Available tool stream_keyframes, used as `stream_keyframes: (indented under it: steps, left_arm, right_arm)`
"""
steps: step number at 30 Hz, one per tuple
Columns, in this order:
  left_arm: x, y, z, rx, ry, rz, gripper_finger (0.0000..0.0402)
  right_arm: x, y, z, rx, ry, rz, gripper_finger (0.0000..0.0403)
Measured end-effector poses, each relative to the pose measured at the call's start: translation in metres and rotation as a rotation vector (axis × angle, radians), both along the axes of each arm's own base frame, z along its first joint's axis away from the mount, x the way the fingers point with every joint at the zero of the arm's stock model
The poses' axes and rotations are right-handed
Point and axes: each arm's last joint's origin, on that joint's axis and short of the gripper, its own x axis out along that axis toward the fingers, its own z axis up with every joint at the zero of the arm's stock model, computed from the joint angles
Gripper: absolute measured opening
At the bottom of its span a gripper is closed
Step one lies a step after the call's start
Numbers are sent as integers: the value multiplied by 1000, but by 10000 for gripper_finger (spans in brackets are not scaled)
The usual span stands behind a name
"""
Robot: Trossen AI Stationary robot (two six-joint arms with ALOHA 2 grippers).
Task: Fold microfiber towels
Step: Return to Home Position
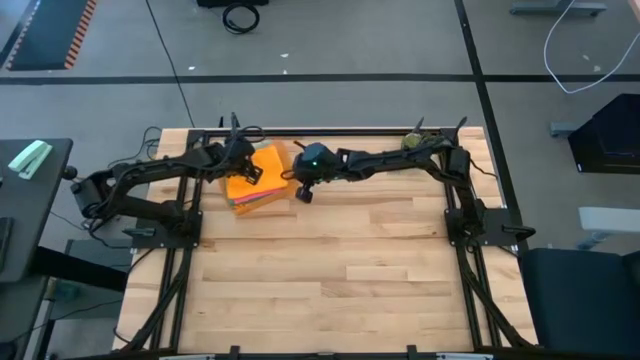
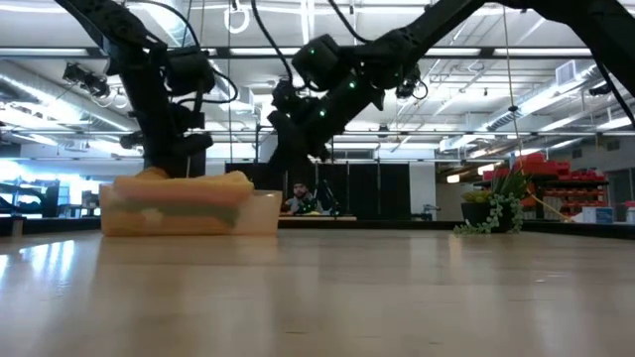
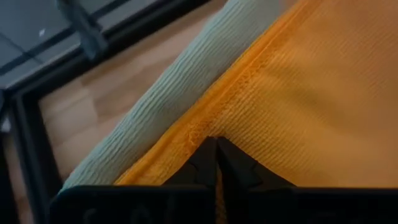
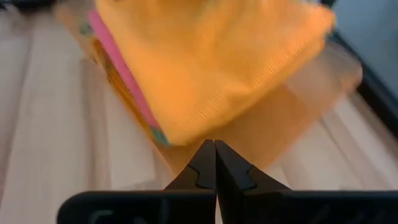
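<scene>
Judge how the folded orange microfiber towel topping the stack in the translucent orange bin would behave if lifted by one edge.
Probably floppy and apt to unfold: the folded orange microfiber towel drapes over the pink towel. Its ribbed weave suggests it grips, not slips.

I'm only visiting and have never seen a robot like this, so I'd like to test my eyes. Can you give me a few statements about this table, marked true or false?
1. An orange towel lies on top of the stack in the orange tray. True.
2. A pink towel shows under the orange one. True.
3. The right gripper holds a towel up in the air. False: its fingers are shut on nothing, near the tray.
4. The left gripper is spread wide open. False: its fingers are shut, close over the orange towel.
5. Loose towels lie spread over the middle of the table. False: the only towels in view sit in the tray, near the far edge.
</scene>
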Motion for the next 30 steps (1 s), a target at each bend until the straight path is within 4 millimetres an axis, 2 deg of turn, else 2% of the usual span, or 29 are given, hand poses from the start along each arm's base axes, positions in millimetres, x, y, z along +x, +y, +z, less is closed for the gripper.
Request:
stream_keyframes:
  steps: [5,13,20,25,30]
  left_arm:
    - [-8,1,-3,-47,28,69,8]
    - [-15,3,-6,-137,1,115,11]
    - [-14,3,-6,-151,-20,130,14]
    - [-6,6,-18,-190,9,82,6]
    - [11,13,-32,-171,-28,37,21]
  right_arm:
    - [6,11,5,-76,-18,71,2]
    - [-1,5,-4,-5,61,32,0]
    - [-2,25,-7,48,131,41,0]
    - [-12,56,8,6,213,47,0]
    - [-38,75,54,-20,179,45,1]
